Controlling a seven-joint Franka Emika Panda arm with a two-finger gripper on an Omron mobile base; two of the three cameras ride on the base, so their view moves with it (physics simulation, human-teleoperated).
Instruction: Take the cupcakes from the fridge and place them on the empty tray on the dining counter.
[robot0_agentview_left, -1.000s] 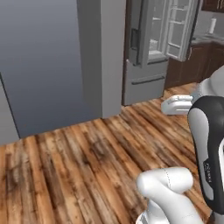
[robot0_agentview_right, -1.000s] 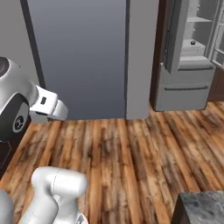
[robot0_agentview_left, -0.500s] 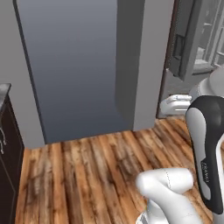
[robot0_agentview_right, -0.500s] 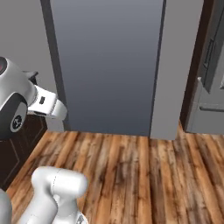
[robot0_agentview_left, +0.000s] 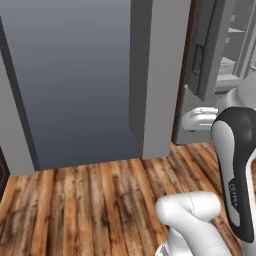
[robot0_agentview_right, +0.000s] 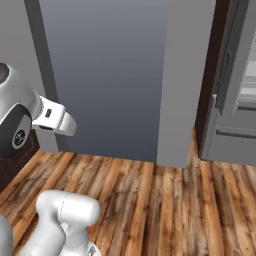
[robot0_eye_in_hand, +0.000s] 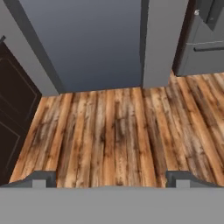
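Nearest, wood-plank floor (robot0_eye_in_hand: 113, 131) is seen between the spread fingertips of the two-finger gripper (robot0_eye_in_hand: 110, 178), which is held wide open with nothing in it. Beyond the planks, a broad blue-grey wall panel (robot0_agentview_right: 107, 75) is faced. Farther off, right of that panel, the tall grey fridge (robot0_agentview_right: 235, 100) is seen; cupcakes cannot be made out. Its door could be clipped if the arm is swung carelessly.

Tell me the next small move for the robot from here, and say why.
Probably turn the base right toward the fridge: it sits at the right edge of both base views with a door open, while the open gripper holds nothing and points at bare wooden floor.
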